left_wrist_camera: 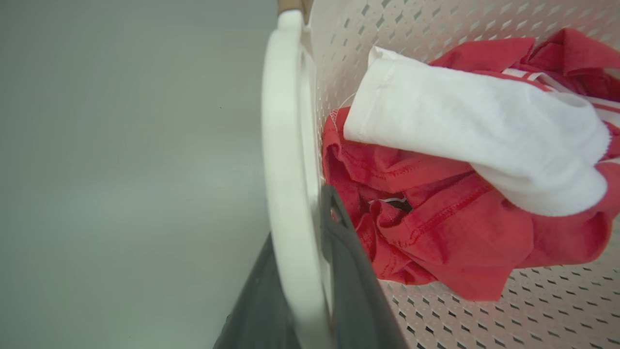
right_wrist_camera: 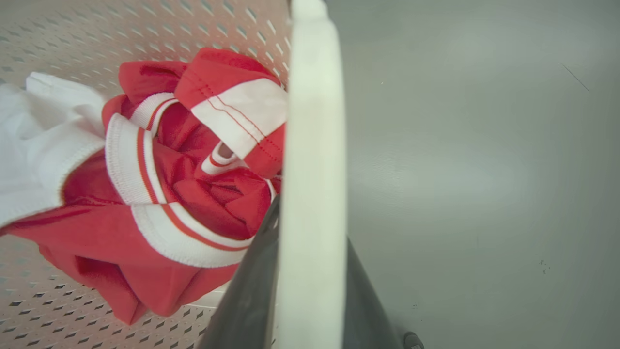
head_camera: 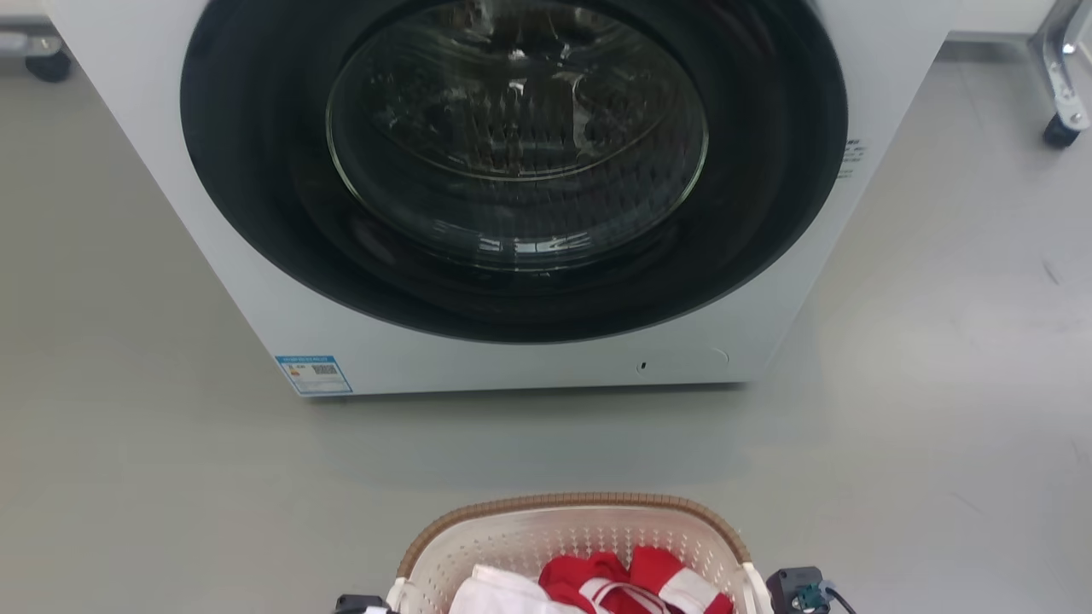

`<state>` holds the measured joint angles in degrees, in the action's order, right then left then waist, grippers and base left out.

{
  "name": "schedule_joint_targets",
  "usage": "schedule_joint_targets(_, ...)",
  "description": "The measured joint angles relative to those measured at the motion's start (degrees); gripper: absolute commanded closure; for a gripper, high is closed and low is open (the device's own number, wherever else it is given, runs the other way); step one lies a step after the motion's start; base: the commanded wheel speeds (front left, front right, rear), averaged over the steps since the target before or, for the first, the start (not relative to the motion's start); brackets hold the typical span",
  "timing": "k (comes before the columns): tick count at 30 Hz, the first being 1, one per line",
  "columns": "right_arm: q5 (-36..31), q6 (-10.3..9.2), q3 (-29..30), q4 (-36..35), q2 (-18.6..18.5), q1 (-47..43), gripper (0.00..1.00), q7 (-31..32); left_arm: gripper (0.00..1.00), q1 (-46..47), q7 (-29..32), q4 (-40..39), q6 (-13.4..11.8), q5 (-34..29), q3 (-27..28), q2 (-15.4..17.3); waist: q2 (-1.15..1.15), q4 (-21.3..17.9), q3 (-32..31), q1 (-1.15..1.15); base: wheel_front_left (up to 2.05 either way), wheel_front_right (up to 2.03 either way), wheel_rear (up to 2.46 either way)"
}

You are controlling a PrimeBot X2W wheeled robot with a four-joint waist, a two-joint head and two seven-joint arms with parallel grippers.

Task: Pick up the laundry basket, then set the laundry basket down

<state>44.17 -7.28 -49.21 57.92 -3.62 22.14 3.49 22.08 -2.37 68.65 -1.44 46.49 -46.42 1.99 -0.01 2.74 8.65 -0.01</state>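
The laundry basket (head_camera: 546,539) is at the bottom middle of the head view, cream and perforated with a brown rim, holding a red garment (head_camera: 597,573) and a white cloth (head_camera: 495,595). In the left wrist view my left gripper (left_wrist_camera: 298,215) is shut on the basket's white loop handle (left_wrist_camera: 286,135), one dark finger on each side. My right gripper (right_wrist_camera: 312,225) is shut the same way on the other white handle (right_wrist_camera: 312,121). The dark gripper bodies show beside the basket's left (head_camera: 358,604) and right (head_camera: 798,588) sides. Whether the basket rests on the floor cannot be told.
A white washing machine (head_camera: 512,362) with a shut round dark glass door (head_camera: 516,145) stands just beyond the basket. Grey floor (head_camera: 938,384) spreads on both sides. A wheeled metal leg (head_camera: 1062,119) is at the top right, a caster (head_camera: 47,64) at the top left.
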Motion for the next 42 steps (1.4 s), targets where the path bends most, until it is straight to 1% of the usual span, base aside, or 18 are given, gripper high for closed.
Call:
schedule_joint_targets(4, 1.2, -0.04, -1.1, 0.1, 0.0, -1.5, 1.00, 0.5, 1.00, -1.5, 0.3, 0.4, 0.4, 0.3, -0.5, 0.0, 0.00, -0.3, -2.3, 0.00, 0.00, 0.00, 0.00)
schedule_joint_targets(12, 3.5, -0.31, -2.9, 0.0, 0.1, -2.9, 1.00, 0.8, 1.00, -2.6, 1.0, 0.9, 0.5, 0.3, -0.9, 0.0, 0.00, -0.7, -5.6, 0.00, 0.00, 0.00, 0.00)
schedule_joint_targets(42, 9.4, -0.55, -8.0, 0.4, -0.1, -1.8, 1.00, 0.4, 1.00, -2.6, 1.2, 1.1, 0.5, 0.8, -2.0, 0.3, 0.01, -1.1, -5.2, 0.01, 0.00, 0.00, 0.00)
